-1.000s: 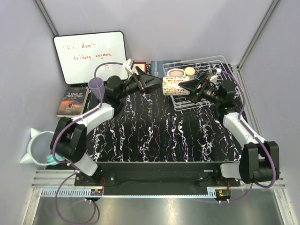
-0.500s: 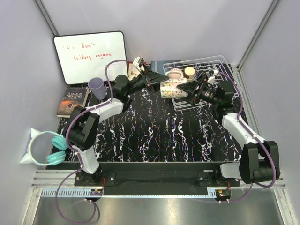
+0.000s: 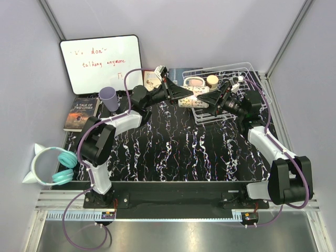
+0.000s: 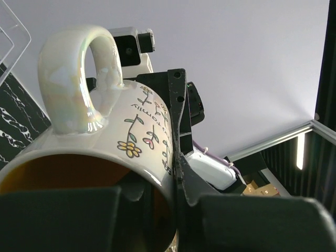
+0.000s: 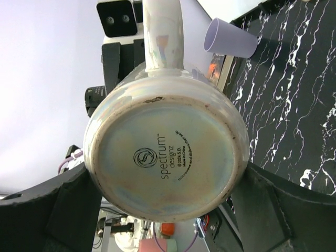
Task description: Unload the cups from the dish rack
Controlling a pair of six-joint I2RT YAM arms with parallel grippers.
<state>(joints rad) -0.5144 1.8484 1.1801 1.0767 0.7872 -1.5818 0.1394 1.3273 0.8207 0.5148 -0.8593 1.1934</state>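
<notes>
Left tool [image 3: 181, 93] has closed in on the floral mug [image 3: 192, 100], one finger inside its rim; right tool [image 3: 212, 98] clamps its base. Handover near far edge, by dish rack [image 3: 247, 71].

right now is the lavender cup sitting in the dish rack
No, the lavender cup stands on the table by the whiteboard, well left of the dish rack.
</notes>
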